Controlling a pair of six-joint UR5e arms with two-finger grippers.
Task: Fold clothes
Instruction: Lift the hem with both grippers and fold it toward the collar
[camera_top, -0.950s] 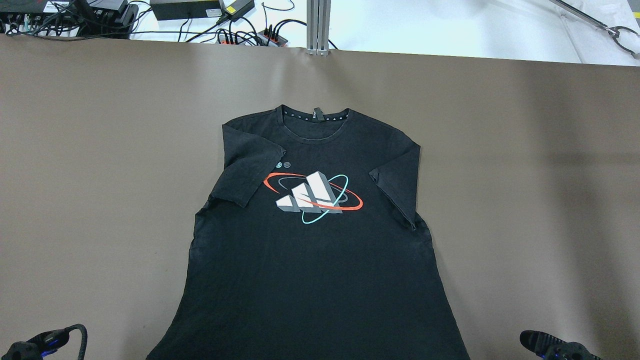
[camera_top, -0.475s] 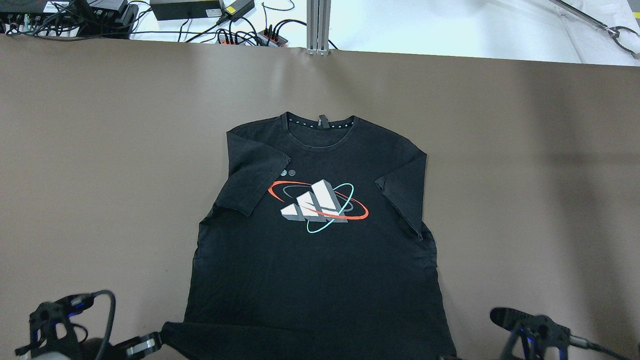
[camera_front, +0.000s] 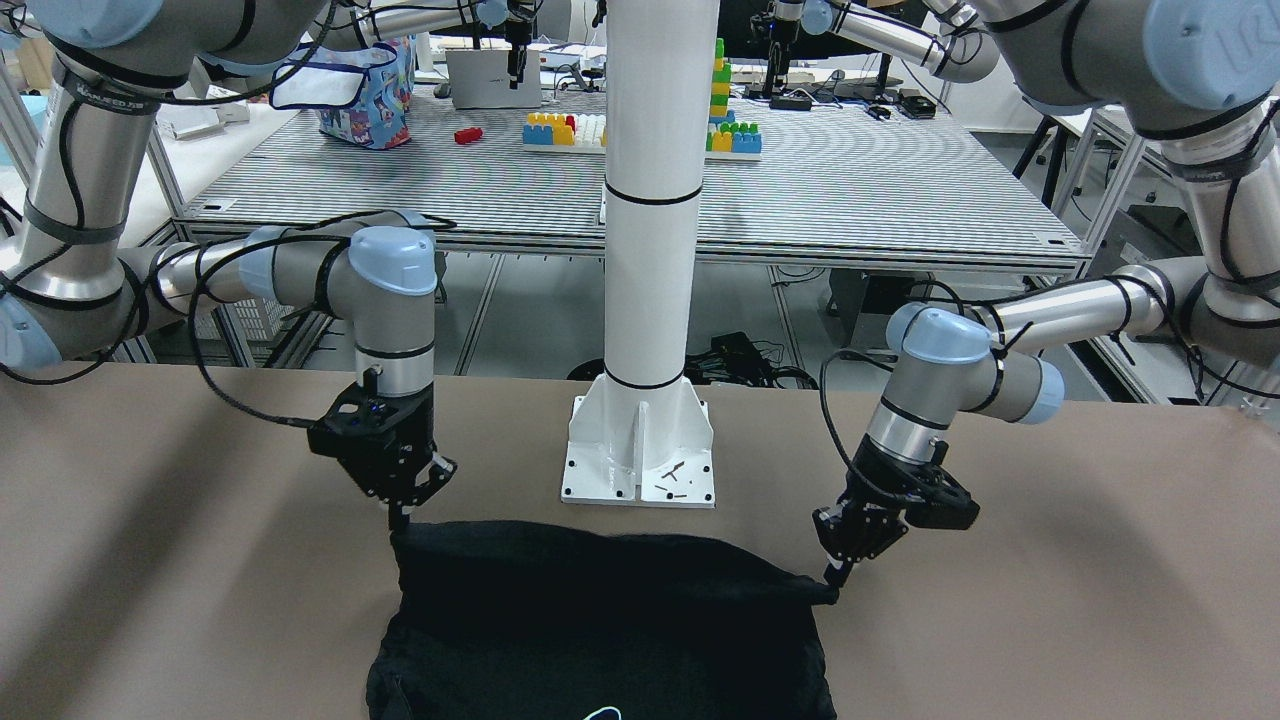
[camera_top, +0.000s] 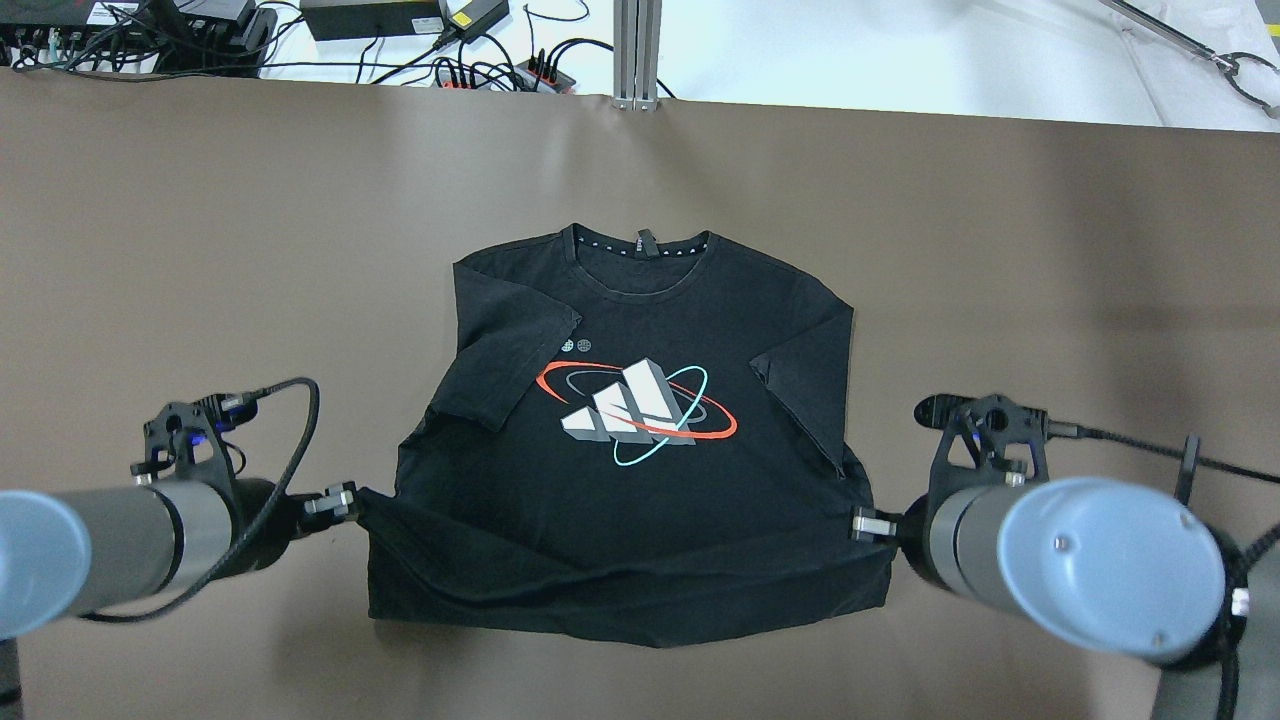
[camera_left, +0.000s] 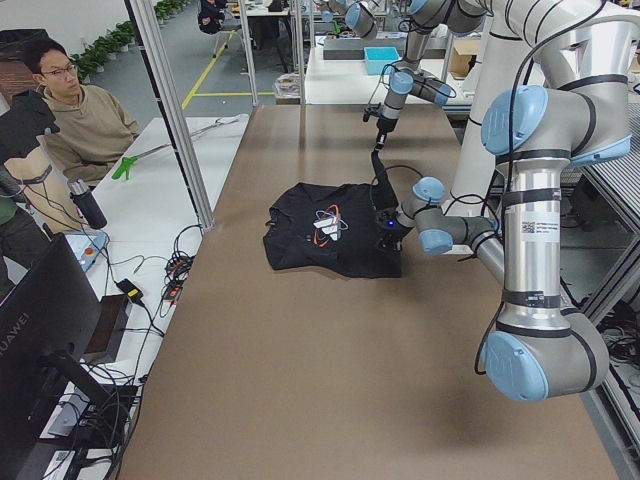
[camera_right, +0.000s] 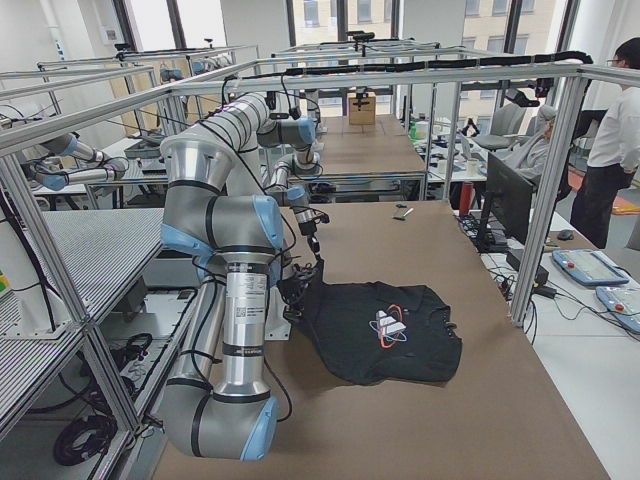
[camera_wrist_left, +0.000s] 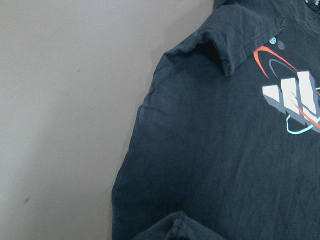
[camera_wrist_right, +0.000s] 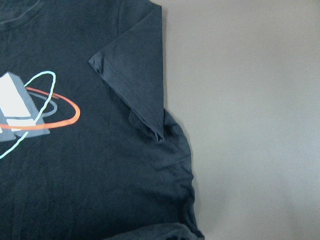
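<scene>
Pinching the near-left hem corner of the black T-shirt (camera_top: 620, 520) with the left gripper (camera_top: 343, 498), fingers pressed together on the cloth. Spread face up in the middle of the brown bench (camera_top: 200, 250), collar away from the robot, sleeves tucked inward, red, teal and white logo (camera_top: 640, 405) showing. Near hem raised and sagging between its corners. Clamped likewise at the near-right corner by the right gripper (camera_top: 860, 523).
</scene>
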